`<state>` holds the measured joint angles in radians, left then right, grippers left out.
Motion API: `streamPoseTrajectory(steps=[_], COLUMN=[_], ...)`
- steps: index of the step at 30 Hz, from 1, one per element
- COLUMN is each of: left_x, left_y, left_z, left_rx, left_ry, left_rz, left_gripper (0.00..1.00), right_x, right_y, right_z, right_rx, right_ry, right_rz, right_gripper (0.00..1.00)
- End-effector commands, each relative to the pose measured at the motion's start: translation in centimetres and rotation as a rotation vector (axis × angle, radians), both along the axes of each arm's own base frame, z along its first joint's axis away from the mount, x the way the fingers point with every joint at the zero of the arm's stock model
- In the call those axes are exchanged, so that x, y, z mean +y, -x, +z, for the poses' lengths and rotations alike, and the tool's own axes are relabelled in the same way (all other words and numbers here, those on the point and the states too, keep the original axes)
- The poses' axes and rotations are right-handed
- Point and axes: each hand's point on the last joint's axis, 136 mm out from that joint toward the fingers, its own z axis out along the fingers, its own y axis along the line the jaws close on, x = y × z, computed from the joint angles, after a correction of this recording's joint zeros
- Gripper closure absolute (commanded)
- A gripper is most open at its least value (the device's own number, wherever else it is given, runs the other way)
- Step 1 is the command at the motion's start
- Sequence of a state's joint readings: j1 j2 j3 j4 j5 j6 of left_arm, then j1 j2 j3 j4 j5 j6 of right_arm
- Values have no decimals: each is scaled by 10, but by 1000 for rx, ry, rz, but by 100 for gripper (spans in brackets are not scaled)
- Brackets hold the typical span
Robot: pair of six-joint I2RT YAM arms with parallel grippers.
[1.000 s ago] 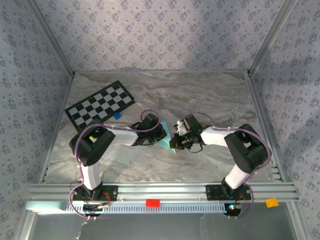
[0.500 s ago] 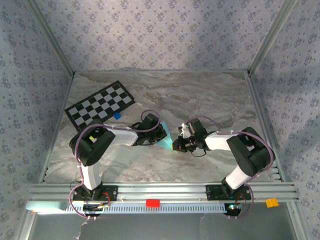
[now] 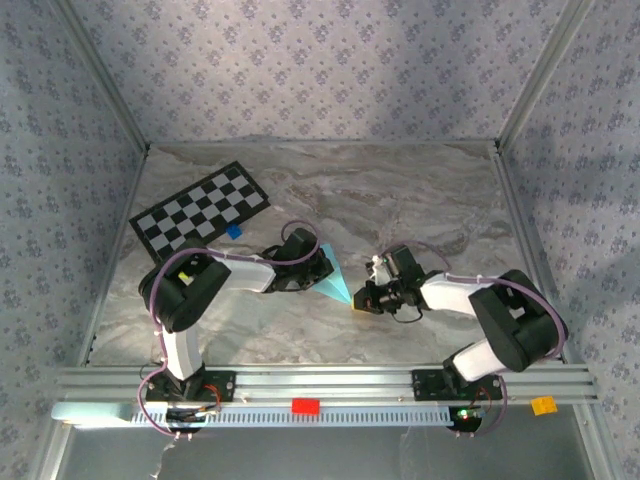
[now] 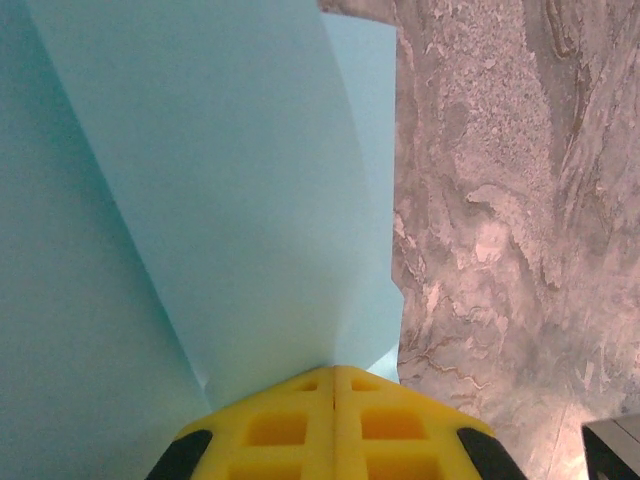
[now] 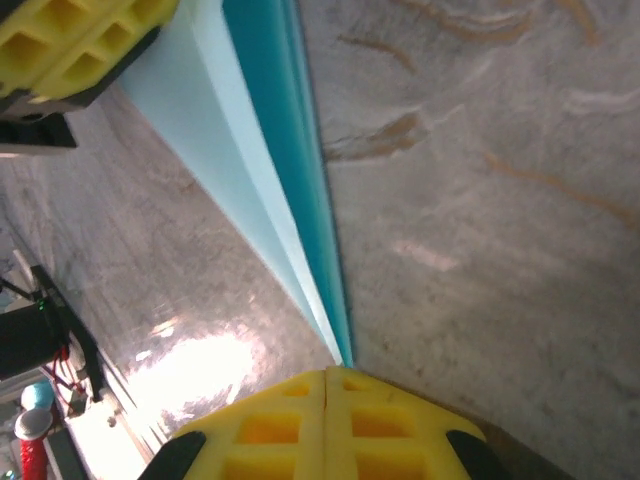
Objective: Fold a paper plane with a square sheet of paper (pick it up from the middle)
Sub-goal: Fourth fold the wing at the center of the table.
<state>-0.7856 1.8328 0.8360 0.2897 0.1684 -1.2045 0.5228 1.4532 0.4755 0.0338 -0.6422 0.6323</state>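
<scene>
**Tear risk at the nose**

The left hand is clamping and the right hand is creasing the pointed light sky-blue paper plane (image 3: pixel 333 284), which is spanning between them over the marbled grey tabletop (image 3: pixel 420 200). The left hand (image 4: pixel 335 378) is gripping its wide end, the right hand (image 5: pixel 328 378) sliding shut along the fold to its tip. Pressing too hard is risking a torn or slipping tip.

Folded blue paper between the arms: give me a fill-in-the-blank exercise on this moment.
The left pincer and the right pincer are both ___ at the folded light sky-blue paper.
The paper narrows to a point toward the ___ pincer.
The black-and-white checkerboard card lies nearer the ___ arm.
Missing words: shut; right; left.
</scene>
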Motion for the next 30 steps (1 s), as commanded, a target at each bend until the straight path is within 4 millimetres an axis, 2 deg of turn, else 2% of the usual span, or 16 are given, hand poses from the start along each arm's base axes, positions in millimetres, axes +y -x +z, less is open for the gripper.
streamPoseTrajectory(steps=[1,3,5,9,16,20,24,30], left_x=[24,24,24,23,22,20,20,19], left_y=[8,9,8,9,9,9,8,7], left_z=[-23,-24,-24,-24,-24,-23,-23,-22], left_rx=[47,48,46,46,48,47,46,43], left_ry=[-97,-97,-97,-97,-96,-94,-95,-99], left_rz=[40,37,40,36,32,29,28,24], left_gripper=[100,100,100,100,100,100,100,100], right_x=[8,15,21,25,38,44,37,24], right_y=[2,-6,-13,-33,-60,-63,-64,-53], right_z=[29,45,52,42,30,24,5,-20], right_rx=[5,-17,-22,-36,-15,-3,26,79], right_ry=[-74,-94,-96,-34,-23,-11,39,70], right_rz=[32,41,44,26,-29,-22,-49,-87], right_gripper=[96,96,96,96,97,97,97,98])
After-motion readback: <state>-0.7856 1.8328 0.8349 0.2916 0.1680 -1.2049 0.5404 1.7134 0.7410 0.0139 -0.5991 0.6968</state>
